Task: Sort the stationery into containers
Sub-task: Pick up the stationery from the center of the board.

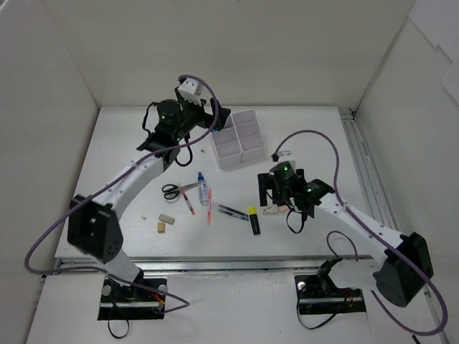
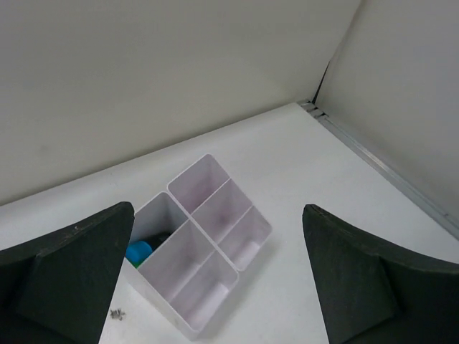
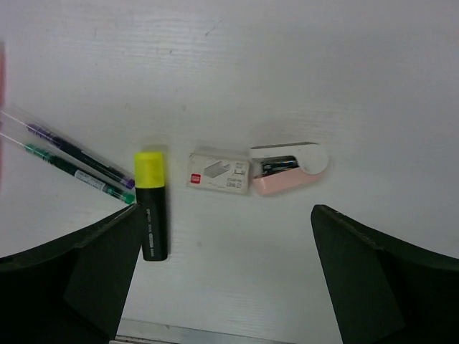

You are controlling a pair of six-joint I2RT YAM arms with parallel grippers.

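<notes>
The white organiser [image 1: 240,137] stands at the back centre. My left gripper [image 1: 216,118] is open and empty just left of and above it. In the left wrist view the organiser [image 2: 212,281] lies between my open fingers, and a blue cap [image 2: 138,252] shows in its left compartment. My right gripper [image 1: 271,195] is open and empty above a small staple box [image 3: 219,172] and a pink stapler [image 3: 287,168]. A yellow-capped black highlighter [image 3: 152,208] lies to their left. Scissors [image 1: 171,190], a blue-capped bottle [image 1: 202,188] and red pens [image 1: 188,201] lie mid-table.
Two thin pens with purple and green ends [image 3: 72,165] lie left of the highlighter. Small erasers [image 1: 164,222] lie at the front left. White walls enclose the table; a metal rail [image 1: 366,172] runs along the right side.
</notes>
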